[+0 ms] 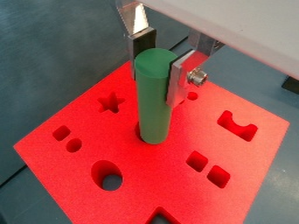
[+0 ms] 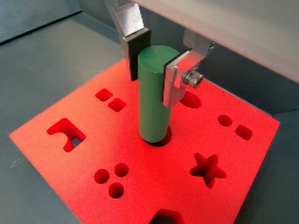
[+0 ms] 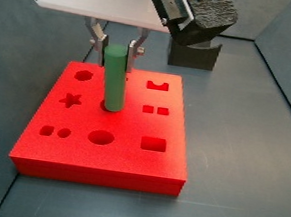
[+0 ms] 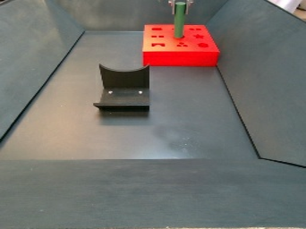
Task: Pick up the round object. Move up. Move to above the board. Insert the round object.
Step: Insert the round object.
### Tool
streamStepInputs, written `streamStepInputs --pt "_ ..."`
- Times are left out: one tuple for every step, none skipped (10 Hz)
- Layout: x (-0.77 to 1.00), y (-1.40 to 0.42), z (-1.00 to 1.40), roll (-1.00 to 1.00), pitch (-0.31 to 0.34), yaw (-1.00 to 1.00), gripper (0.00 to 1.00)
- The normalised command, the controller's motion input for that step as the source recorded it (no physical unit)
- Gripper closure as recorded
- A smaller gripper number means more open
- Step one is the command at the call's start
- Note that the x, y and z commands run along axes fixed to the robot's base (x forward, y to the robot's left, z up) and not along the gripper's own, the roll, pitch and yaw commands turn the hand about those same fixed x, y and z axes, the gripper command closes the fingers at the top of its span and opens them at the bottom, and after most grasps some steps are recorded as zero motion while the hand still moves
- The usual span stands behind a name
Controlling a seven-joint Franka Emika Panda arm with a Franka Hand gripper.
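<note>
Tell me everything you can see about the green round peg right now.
The round object is a slim, plain green cylinder with a matte, foam-like look, several times taller than wide. It stands upright at the middle of the red board, its lower end just over a round hole there. The hand sits at its upper end, one silver finger against its side and the other close on the opposite side; whether that one touches is unclear. In a side view it rises well above the board's top face.
</note>
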Motion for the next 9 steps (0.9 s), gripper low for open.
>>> streamStepInputs --pt "-0.09 0.00 -0.37 0.00 -0.126 0.00 1.00" --pt "-0.10 0.00 -0.31 0.00 -0.109 0.00 1.00" --pt "-0.12 0.00 -0.29 0.01 -0.083 0.00 1.00" --pt "-0.16 0.00 -0.26 0.06 -0.056 0.00 1.00" --pt "-0.12 0.00 -0.24 0.06 -0.053 0.00 1.00" --pt "0.00 -0.06 -0.13 0.02 -0.054 0.00 1.00" --pt "0.00 -0.09 -0.19 0.04 -0.074 0.00 1.00" --pt "-0.03 -0.05 -0.42 0.16 -0.104 0.03 1.00" --pt "-0.10 -0.03 -0.57 0.24 -0.137 0.07 1.00"
